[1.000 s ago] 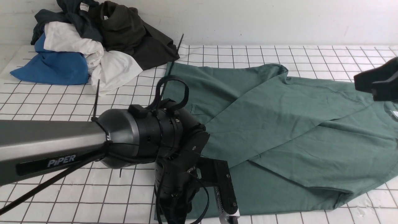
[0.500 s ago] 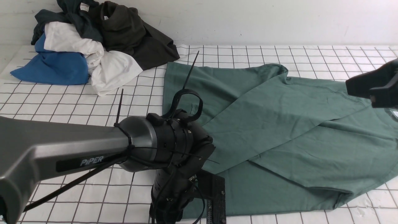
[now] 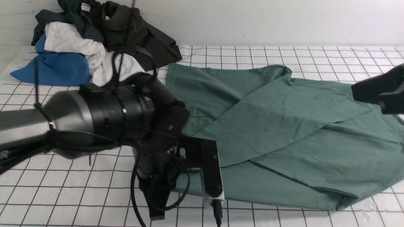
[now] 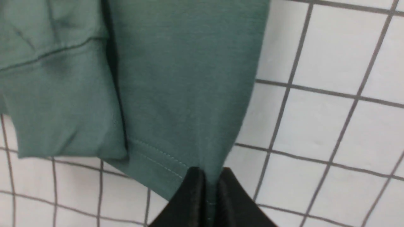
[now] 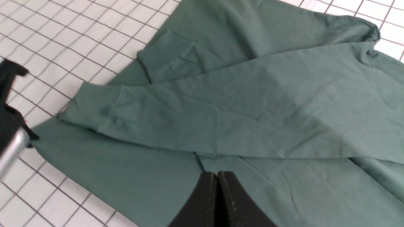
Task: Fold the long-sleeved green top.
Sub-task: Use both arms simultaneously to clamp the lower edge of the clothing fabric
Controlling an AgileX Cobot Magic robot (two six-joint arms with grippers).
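White surface point(image 3: 63, 189) ruled in a dark grid, seen from the robot's own side. Nearest, at the front edge of the cloth: left hand point(image 4: 208, 178), fingers pressed together and clamped on the near hem corner of the green long-sleeved top point(image 3: 284, 126), with a thin fold of fabric pinched between the black tips. In the left wrist view, a stitched hem line just above the pinch, and a cuffed sleeve end point(image 4: 63, 104) just beside it. Bulky black wrist and grey forearm of that arm across the left foreground of the front view. Farther in, spread flat over the middle and right of the surface, the body of the top with both sleeves folded across it, the upper one slanting from the far right shoulder toward the near left. Above the right part of the garment, right hand point(image 5: 217, 178), fingertips closed tight on nothing, hovering clear of the cloth. At the far left corner, against the pale wall point(image 3: 284, 22), a heap of other clothes point(image 3: 79, 53) in blue, white and dark tones, its dark edge near the top's far left corner.
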